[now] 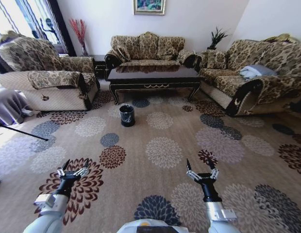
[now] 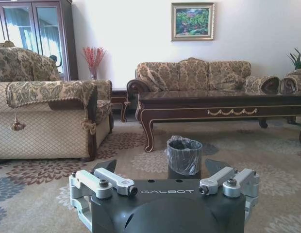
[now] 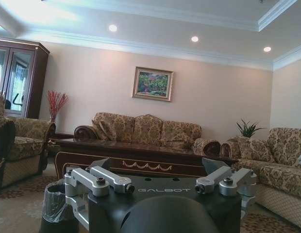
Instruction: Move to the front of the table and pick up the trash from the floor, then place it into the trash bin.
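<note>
1. table [image 1: 153, 76]: glossy dark wood top, gold scroll trim on the apron.
2. trash bin [image 1: 126, 115]: shiny black plastic liner bag, crinkled.
3. carpet [image 1: 160, 145]: matt woven pile, floral medallions.
4. sofa [image 1: 148, 48]: patterned woven cloth, glossy dark wood arm ends.
5. left gripper [image 1: 73, 167], right gripper [image 1: 201, 170]: brushed silver metal links on a matt black body, fingers spread apart.

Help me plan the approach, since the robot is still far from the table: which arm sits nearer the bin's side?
Left, tentatively. The trash bin stands left of centre before the table, more in line with the left gripper than the right gripper. Both are open and empty, far from it.
</note>
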`<state>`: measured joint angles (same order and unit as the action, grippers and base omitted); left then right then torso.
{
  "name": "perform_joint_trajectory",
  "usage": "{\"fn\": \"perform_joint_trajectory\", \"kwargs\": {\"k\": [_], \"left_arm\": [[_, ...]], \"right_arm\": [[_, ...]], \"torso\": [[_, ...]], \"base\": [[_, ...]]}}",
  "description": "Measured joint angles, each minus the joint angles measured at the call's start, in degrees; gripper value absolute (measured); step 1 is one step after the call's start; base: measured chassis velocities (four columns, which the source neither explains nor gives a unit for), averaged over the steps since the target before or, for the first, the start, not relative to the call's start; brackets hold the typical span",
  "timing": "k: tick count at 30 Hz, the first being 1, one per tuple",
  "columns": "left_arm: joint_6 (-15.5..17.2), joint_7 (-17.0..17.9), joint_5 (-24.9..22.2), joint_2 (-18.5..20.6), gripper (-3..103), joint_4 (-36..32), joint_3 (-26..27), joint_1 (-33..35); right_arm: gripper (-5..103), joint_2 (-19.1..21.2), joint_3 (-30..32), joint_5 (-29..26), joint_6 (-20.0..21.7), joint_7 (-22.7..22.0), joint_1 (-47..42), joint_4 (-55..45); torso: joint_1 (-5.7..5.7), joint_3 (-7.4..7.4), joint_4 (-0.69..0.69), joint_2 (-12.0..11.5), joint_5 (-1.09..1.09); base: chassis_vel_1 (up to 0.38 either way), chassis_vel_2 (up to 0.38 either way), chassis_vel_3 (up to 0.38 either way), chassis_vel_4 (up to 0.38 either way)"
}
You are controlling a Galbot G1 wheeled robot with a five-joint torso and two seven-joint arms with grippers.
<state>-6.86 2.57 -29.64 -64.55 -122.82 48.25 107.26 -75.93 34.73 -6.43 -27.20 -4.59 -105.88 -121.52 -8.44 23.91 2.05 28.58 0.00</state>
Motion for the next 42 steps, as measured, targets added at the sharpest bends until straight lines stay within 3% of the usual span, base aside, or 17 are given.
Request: {"fn": "perform_joint_trajectory", "kwargs": {"k": [42], "left_arm": [[0.00, 0.00, 0.00, 0.00, 100, 0.00, 0.00, 0.00]], "right_arm": [[100, 0.00, 0.00, 0.00, 0.00, 0.00, 0.00, 0.00]], "torso": [[-3.79, 5.81, 0.00, 9.60, 0.00]], "base": [[-0.001, -0.001, 0.002, 0.001]]}}
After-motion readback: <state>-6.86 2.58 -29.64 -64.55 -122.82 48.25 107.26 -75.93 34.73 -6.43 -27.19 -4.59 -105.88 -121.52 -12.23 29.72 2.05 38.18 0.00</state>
